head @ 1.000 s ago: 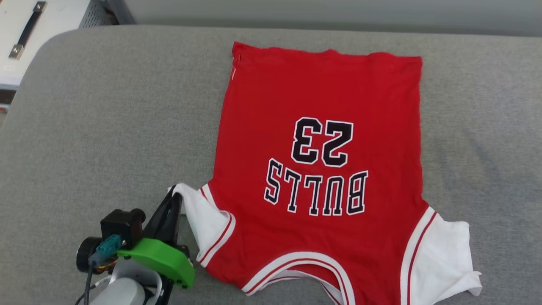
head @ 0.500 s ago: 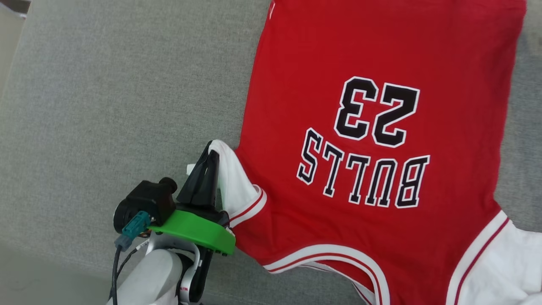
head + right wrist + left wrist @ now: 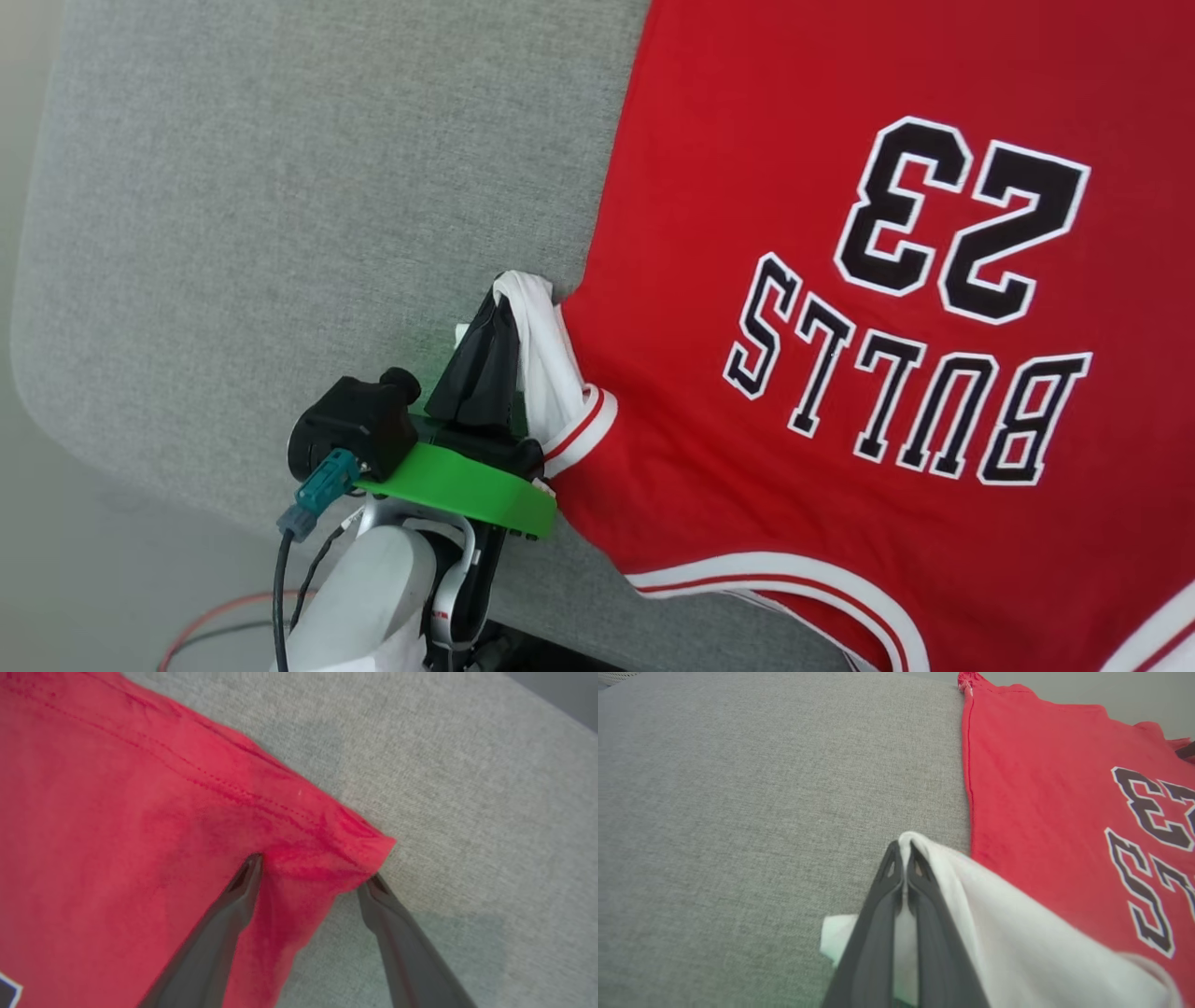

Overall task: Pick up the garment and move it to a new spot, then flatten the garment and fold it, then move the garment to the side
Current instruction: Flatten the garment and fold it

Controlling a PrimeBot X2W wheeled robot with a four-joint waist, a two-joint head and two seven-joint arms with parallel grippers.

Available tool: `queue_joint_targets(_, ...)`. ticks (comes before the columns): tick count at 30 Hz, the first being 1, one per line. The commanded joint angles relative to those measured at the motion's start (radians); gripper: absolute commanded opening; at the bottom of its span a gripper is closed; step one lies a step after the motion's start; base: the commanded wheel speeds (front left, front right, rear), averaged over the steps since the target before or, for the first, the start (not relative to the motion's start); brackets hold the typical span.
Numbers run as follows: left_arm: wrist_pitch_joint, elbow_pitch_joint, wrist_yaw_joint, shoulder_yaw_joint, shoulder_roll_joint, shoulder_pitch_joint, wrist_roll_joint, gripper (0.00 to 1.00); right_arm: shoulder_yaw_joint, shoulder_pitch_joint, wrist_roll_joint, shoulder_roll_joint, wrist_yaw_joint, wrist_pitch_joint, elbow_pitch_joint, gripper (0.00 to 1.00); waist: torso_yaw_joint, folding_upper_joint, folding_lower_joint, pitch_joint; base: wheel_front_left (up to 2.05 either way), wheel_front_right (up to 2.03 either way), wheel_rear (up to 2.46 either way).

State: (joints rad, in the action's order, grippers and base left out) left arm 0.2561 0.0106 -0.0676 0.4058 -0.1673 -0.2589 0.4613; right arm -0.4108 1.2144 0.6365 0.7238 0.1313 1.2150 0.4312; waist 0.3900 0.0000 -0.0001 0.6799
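Grey woven fabric covers the padded cushion point(image 3: 280, 233) where the garment point(image 3: 794, 280) lies spread flat: a red jersey whose black, white-outlined "23" point(image 3: 962, 219) and "BULLS" point(image 3: 906, 392) read upside down from my head camera. Its right side and its neckline trim run off the frame edges, so I cannot see its whole outline. My left end effector point(image 3: 497, 297), at the lower left above a green mount point(image 3: 457, 485), has its two dark fingers pressed together on the white sleeve point(image 3: 551, 373), pinching it up into a ridge off the cushion. Some of the sleeve cloth is hidden behind the fingers. In the right wrist view, which is soft and blurred, my right end effector point(image 3: 312, 870) has its fingers spread wide on either side of a red hem corner point(image 3: 369, 844), one finger over red cloth and the other over bare cushion. I cannot tell whether either tip touches the fabric.
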Motion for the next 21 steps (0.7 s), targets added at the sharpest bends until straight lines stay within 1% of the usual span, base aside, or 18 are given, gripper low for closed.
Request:
queue_joint_targets(1,0.006,0.004,0.012,-0.013,0.012,-0.019,-0.015,0.00,-0.032,-0.080,-0.003,-0.008,-0.001,0.017,0.036,1.00,0.030,0.0000,0.0001,0.030,0.00,0.00,0.00)
queue_joint_targets(2,0.006,0.007,0.019,-0.021,0.019,-0.017,-0.022,0.00,-0.034,-0.083,0.000,-0.003,-0.001,0.018,0.031,1.00,0.029,0.0000,0.0001,0.030,0.00,0.00,0.00)
queue_joint_targets(4,0.006,0.011,0.030,-0.036,0.030,-0.013,-0.032,0.00,-0.027,-0.078,0.003,0.002,-0.001,0.004,0.021,0.00,0.027,0.0000,0.0001,0.028,0.00,0.00,0.00)
queue_joint_targets(11,0.006,0.043,0.054,-0.088,0.048,0.012,-0.071,0.00,-0.036,-0.058,-0.002,-0.008,-0.001,-0.046,0.017,0.00,-0.005,0.0000,0.0001,-0.029,0.00,0.00,0.00)
queue_joint_targets(17,0.006,0.061,0.070,-0.132,0.050,0.049,-0.092,0.00,-0.049,-0.058,0.039,-0.026,-0.001,-0.152,0.008,0.00,-0.054,0.0000,0.0001,-0.124,0.00,0.00,0.00)
queue_joint_targets(19,0.006,0.067,0.073,-0.144,0.046,0.064,-0.098,0.00,-0.065,-0.072,0.061,-0.022,-0.001,-0.189,-0.003,0.00,-0.073,0.0000,0.0001,-0.163,0.00,0.00,0.00)
queue_joint_targets(21,0.006,0.074,0.074,-0.153,0.038,0.081,-0.106,0.00,-0.089,-0.093,0.086,-0.005,-0.001,-0.222,-0.023,0.00,-0.090,0.0000,0.0001,-0.203,0.00,0.00,0.00)
